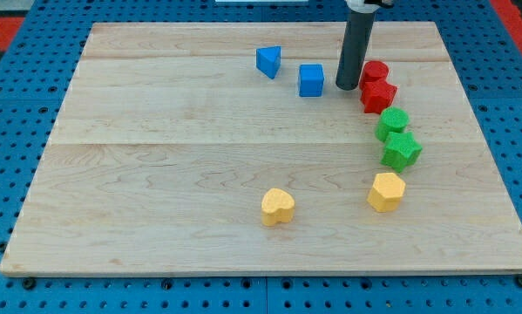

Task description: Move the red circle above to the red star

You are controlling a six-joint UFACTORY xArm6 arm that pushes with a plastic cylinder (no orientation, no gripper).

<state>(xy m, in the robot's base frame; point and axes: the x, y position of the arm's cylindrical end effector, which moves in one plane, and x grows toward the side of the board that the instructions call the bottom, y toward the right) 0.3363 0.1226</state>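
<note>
The red circle [376, 71] sits at the upper right of the wooden board [156, 174]. The red star [378, 95] lies just below it, touching it. My tip [347, 87] is the lower end of the dark rod, standing just left of the red circle and red star, close to both, and to the right of the blue cube [311, 80].
A blue triangle-like block [268, 61] lies left of the blue cube. A green circle [392, 122] and a green star [401, 150] lie below the red star. A yellow hexagon [386, 191] and a yellow heart [277, 207] lie near the view's bottom.
</note>
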